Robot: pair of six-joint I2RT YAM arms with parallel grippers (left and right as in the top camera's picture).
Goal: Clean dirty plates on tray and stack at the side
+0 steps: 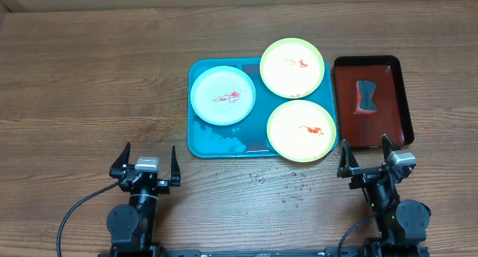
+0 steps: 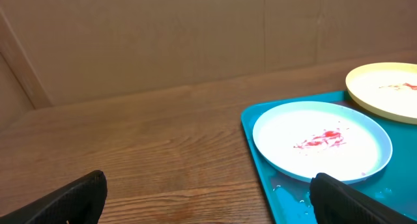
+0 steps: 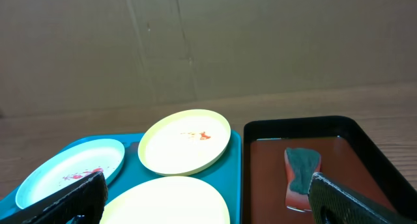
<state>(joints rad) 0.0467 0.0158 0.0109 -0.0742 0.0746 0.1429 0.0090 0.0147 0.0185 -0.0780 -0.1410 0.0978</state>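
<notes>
Item 1. My left tool (image 1: 150,149): fingers spread wide apart, nothing between them. It is raised at the near edge of the desk (image 1: 75,78), near and to the left of the teal tray (image 1: 193,134).

Item 2. My right tool (image 1: 365,146): fingers likewise apart and empty, at the near edge, just in front of the dark red tray (image 1: 382,126).

Item 3. Droplets (image 1: 293,190): scattered on the desk between my two tools, just before the teal tray.

Item 4. Teal tray: rectangular with rounded corners, lying mid-desk. Its near-left part is wet. It carries all three plates, none stacked.

Item 5. Blue-white plate (image 1: 222,96): on the tray's left half, with a red smear at its centre.

Item 6. Near yellow-green plate (image 1: 301,130): at the tray's near-right corner, overhanging the rim, with a red smear inside.

Item 7. Far yellow-green plate (image 1: 292,66): at the far-right corner, overhanging the far rim, with a fainter red smear.

Item 8. Dark red tray: black-rimmed, just right of the teal tray. A dark grey-green sponge (image 1: 367,97) lies in its middle.
</notes>
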